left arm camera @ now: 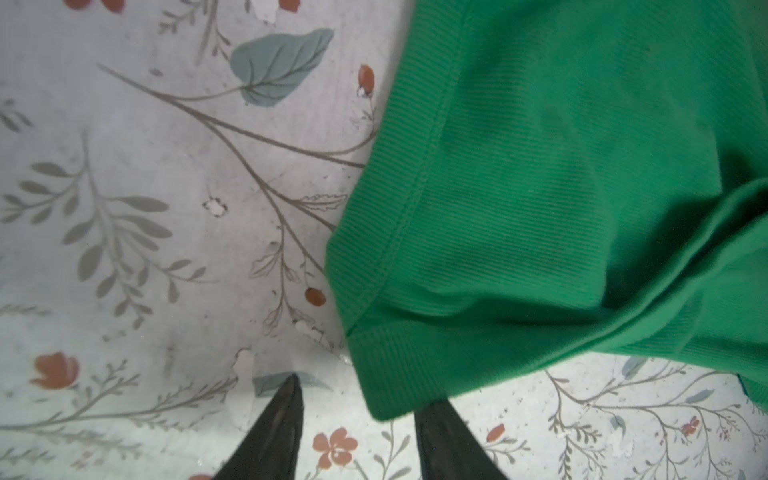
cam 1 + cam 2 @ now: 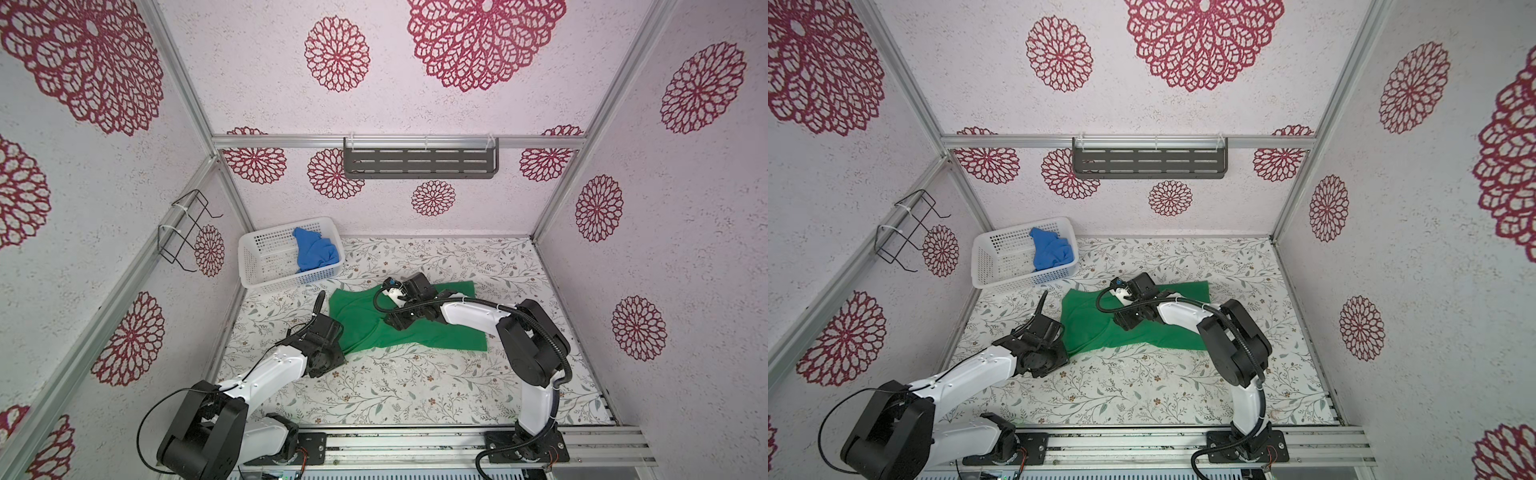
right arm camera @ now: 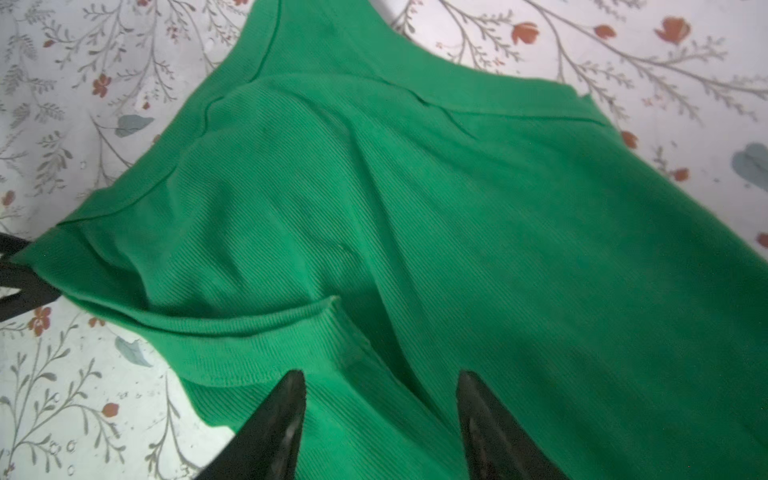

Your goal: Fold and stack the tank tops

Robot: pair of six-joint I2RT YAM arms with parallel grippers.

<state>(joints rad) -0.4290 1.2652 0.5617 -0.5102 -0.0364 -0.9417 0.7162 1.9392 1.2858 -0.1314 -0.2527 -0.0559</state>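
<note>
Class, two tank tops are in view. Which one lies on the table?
The green tank top lies spread on the table; the blue tank top sits bunched in the white basket.

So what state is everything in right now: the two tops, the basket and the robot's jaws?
Green tank top: spread on the table, rumpled, not neatly folded.
Blue tank top: crumpled inside the white basket.
White basket: upright at the table's far left corner.
Left jaws: open, with a corner of the green tank top between them.
Right jaws: open over the green tank top, gripping nothing.
</note>
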